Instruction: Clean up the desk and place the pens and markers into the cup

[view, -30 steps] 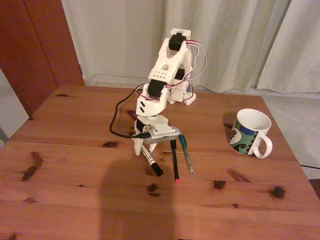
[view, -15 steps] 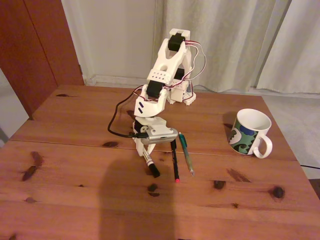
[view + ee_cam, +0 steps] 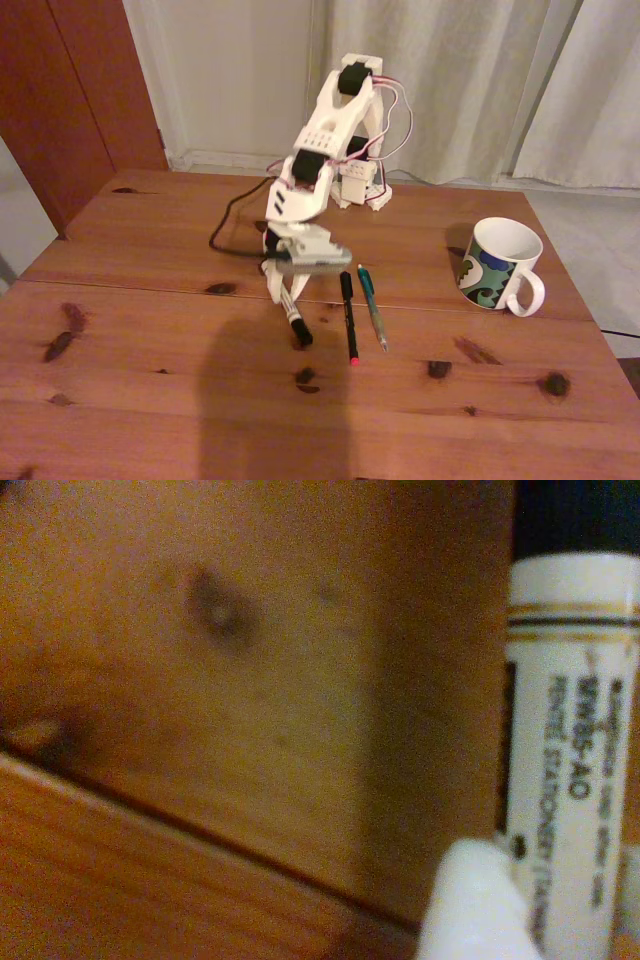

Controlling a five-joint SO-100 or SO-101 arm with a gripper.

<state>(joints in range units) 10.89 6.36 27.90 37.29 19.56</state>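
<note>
Gripper [image 3: 288, 292] sits at frame centre-left, fingers closed around the white marker [image 3: 293, 314], black cap low by the desk [image 3: 130, 350]. Wrist view shows the marker barrel [image 3: 565, 760] beside a white finger [image 3: 470, 905]. Black pen [image 3: 349, 318], green pen [image 3: 373, 307] lie right of it; cup [image 3: 498, 266] far right. Step: picking up the marker. Next: lift, carry right to cup.

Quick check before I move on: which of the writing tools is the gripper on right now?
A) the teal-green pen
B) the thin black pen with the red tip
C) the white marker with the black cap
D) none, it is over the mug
C: in the fixed view the gripper sits on the white marker, while the black pen and teal-green pen lie apart to its right.
</note>
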